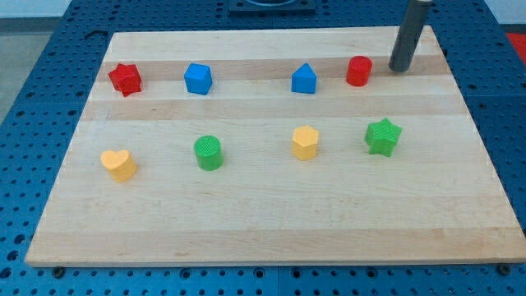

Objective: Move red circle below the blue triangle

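Observation:
The red circle (358, 71) stands near the view's top right of the wooden board (271, 222). The blue triangle (304, 79) sits just to its left, a short gap apart. My tip (399, 69) rests on the board just right of the red circle, a small gap from it, not touching. The rod rises up out of the view's top.
A red star (126, 79) and a blue block (198, 79) lie in the top row at the left. A yellow heart (119, 164), a green circle (209, 153), a yellow hexagon (305, 142) and a green star (383, 136) form the lower row.

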